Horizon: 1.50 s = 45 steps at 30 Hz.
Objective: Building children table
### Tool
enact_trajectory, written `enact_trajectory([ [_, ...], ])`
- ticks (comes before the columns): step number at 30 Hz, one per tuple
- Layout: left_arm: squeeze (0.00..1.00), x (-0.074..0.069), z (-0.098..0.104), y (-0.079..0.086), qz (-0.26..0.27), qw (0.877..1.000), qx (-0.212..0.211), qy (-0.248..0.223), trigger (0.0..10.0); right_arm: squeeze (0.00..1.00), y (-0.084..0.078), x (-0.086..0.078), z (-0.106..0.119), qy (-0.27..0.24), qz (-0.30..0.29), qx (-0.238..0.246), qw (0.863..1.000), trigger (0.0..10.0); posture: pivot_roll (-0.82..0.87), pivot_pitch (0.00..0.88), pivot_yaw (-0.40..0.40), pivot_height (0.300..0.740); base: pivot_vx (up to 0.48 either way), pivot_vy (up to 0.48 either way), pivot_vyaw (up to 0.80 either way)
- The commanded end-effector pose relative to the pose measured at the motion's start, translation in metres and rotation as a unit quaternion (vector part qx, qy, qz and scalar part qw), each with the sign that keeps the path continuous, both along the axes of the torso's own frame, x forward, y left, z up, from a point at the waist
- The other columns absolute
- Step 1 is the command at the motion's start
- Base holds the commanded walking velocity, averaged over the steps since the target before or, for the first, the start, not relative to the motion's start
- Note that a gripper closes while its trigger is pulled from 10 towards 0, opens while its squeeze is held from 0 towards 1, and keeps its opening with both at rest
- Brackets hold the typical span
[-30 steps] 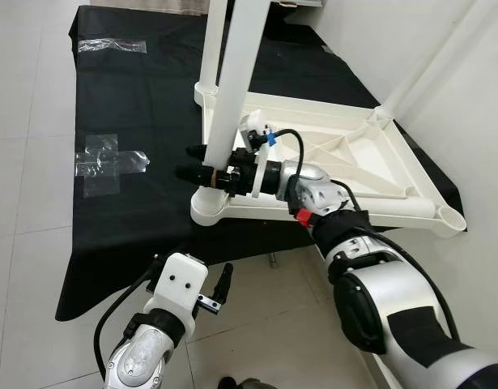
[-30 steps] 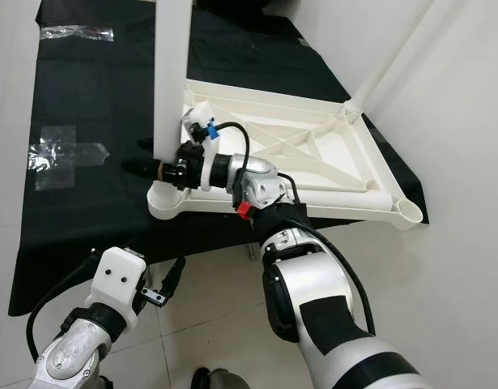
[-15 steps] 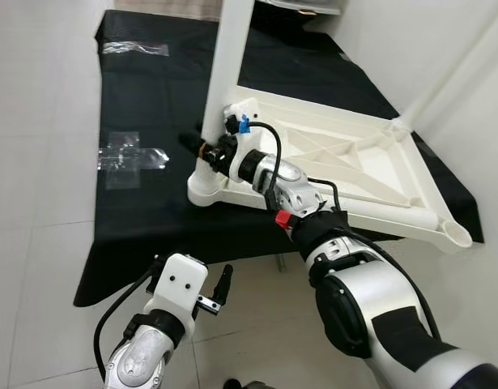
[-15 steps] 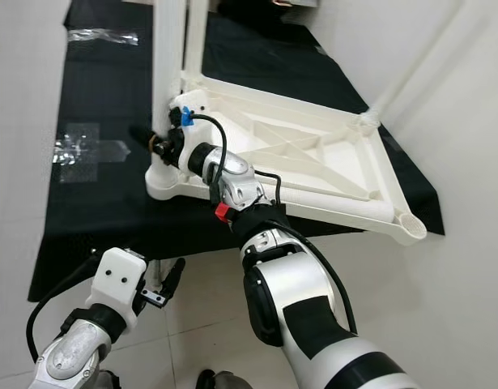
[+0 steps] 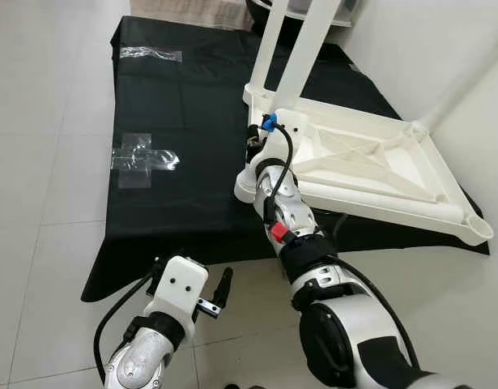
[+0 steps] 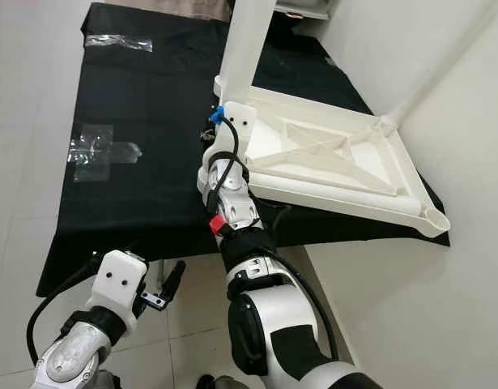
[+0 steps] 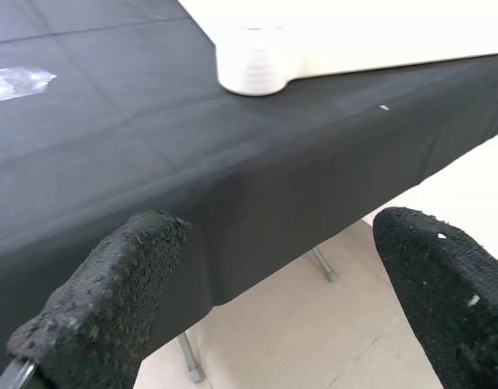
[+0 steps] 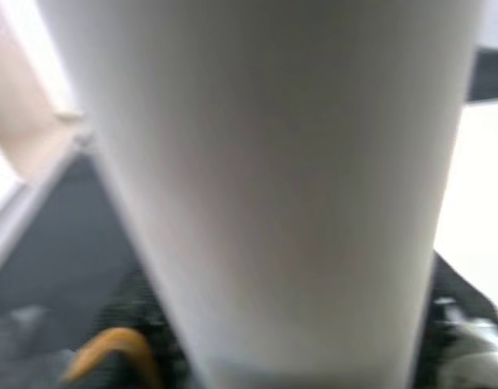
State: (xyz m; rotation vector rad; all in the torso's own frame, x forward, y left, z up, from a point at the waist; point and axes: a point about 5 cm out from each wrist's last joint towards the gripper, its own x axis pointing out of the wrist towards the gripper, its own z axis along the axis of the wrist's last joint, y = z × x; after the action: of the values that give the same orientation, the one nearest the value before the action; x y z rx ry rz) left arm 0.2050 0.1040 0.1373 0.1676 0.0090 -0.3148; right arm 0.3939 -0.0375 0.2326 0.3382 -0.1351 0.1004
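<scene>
Tabletop (image 5: 370,162) upside down on worktop (image 5: 192,97), right side. Right gripper (image 5: 255,150) at near-left corner, apparently pinching leg (image 5: 301,57) standing there; keep leg plumb, twist into socket. Left gripper (image 7: 273,284) spread, idle below near worktop edge.

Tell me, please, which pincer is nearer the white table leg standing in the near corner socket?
Right. The right pincer is at the leg base; the left pincer hangs low, off the black table's front edge.
</scene>
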Motion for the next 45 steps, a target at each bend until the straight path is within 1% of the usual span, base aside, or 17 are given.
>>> enact_trajectory([
  [1, 0.0, -0.002, -0.005, -0.003, -0.009, 1.0, 0.001, 0.009, 10.0, 1.0, 0.016, -0.006, -0.003, -0.006, 0.027, 0.02, 0.999, 10.0, 0.15, 0.134, -0.222, 0.74, 0.0, 0.0, 0.0],
  [2, 0.0, -0.002, -0.005, -0.003, -0.009, 1.0, 0.0, 0.009, 10.0, 1.0, 0.015, -0.006, 0.003, -0.025, 0.036, 0.016, 0.999, 10.0, 0.15, 0.135, -0.219, 0.74, 0.0, 0.0, 0.0],
  [3, 0.0, -0.002, -0.005, -0.003, -0.009, 1.0, 0.0, 0.009, 10.0, 0.0, 0.014, -0.006, 0.011, -0.046, 0.065, 0.025, 0.996, 10.0, 0.15, 0.137, -0.22, 0.74, 0.0, 0.0, 0.0],
  [9, 0.0, -0.002, -0.005, -0.003, -0.009, 1.0, -0.001, 0.009, 10.0, 0.0, 0.002, -0.002, 0.025, -0.087, 0.169, 0.031, 0.981, 10.0, 0.14, 0.143, -0.219, 0.74, 0.0, 0.0, 0.0],
  [12, 0.0, -0.002, -0.004, -0.003, -0.009, 1.0, -0.002, 0.008, 10.0, 0.0, -0.008, -0.002, 0.027, -0.104, 0.326, -0.01, 0.94, 10.0, 0.14, 0.142, -0.219, 0.74, 0.0, 0.0, 0.0],
  [15, 0.0, -0.001, -0.004, -0.004, -0.008, 1.0, -0.002, 0.007, 10.0, 0.0, -0.013, -0.014, 0.018, -0.098, 0.521, -0.071, 0.845, 10.0, 0.14, 0.143, -0.222, 0.74, 0.0, 0.0, 0.0],
  [23, 0.0, 0.0, -0.003, -0.004, -0.007, 1.0, -0.001, 0.006, 10.0, 0.0, 0.002, -0.031, -0.002, -0.066, 0.662, -0.131, 0.735, 10.0, 0.15, 0.149, -0.224, 0.74, 0.0, 0.0, 0.0],
  [24, 0.0, 0.0, -0.003, -0.004, -0.007, 1.0, -0.001, 0.006, 10.0, 0.0, 0.01, -0.032, -0.007, -0.058, 0.663, -0.155, 0.73, 6.8, 0.15, 0.151, -0.227, 0.74, 0.0, 0.0, 0.0],
  [25, 0.0, 0.0, -0.003, -0.004, -0.007, 1.0, -0.001, 0.006, 10.0, 0.0, 0.01, -0.032, -0.007, -0.058, 0.663, -0.155, 0.73, 6.8, 0.15, 0.151, -0.227, 0.74, 0.0, 0.0, 0.0],
  [26, 0.0, -0.001, -0.002, -0.003, -0.006, 1.0, -0.001, 0.006, 10.0, 0.0, 0.022, -0.031, -0.008, -0.061, 0.644, -0.178, 0.741, 0.0, 0.15, 0.152, -0.228, 0.74, 0.0, 0.0, 0.0],
  [32, 0.0, -0.001, -0.002, -0.003, -0.005, 1.0, -0.002, 0.006, 10.0, 0.0, 0.026, -0.018, 0.005, -0.08, 0.545, -0.173, 0.817, 0.0, 0.15, 0.149, -0.231, 0.74, 0.0, 0.0, 0.0],
  [33, 0.0, -0.001, -0.003, -0.003, -0.004, 1.0, -0.002, 0.006, 10.0, 0.0, 0.024, -0.01, 0.011, -0.08, 0.473, -0.164, 0.862, 0.0, 0.15, 0.143, -0.232, 0.74, 0.0, 0.0, 0.0],
  [34, 0.0, -0.001, -0.003, -0.003, -0.004, 1.0, -0.002, 0.006, 10.0, 0.0, 0.024, -0.01, 0.011, -0.08, 0.473, -0.164, 0.862, 0.0, 0.15, 0.143, -0.232, 0.74, 0.0, 0.0, 0.0],
  [35, 0.0, -0.001, -0.003, -0.004, -0.005, 1.0, -0.003, 0.007, 10.0, 0.0, 0.007, 0.007, 0.02, -0.062, 0.314, -0.135, 0.938, 0.0, 0.14, 0.133, -0.227, 0.74, 0.0, 0.0, 0.0],
  [39, 0.0, -0.001, -0.004, -0.004, -0.006, 1.0, -0.004, 0.007, 10.0, 0.0, -0.002, 0.012, 0.02, -0.049, 0.248, -0.118, 0.96, 0.0, 0.14, 0.133, -0.227, 0.74, 0.0, 0.0, 0.0],
  [41, 0.0, -0.001, -0.005, -0.005, -0.009, 1.0, -0.003, 0.008, 10.0, 0.0, -0.024, 0.019, 0.011, -0.004, 0.099, -0.087, 0.991, 0.0, 0.14, 0.125, -0.222, 0.74, 0.0, 0.0, 0.0],
  [45, 0.0, -0.001, -0.006, -0.006, -0.011, 1.0, -0.001, 0.009, 10.0, 0.0, -0.034, 0.012, -0.011, 0.052, -0.051, -0.044, 0.996, 0.0, 0.15, 0.117, -0.221, 0.74, 0.0, 0.0, 0.0],
])
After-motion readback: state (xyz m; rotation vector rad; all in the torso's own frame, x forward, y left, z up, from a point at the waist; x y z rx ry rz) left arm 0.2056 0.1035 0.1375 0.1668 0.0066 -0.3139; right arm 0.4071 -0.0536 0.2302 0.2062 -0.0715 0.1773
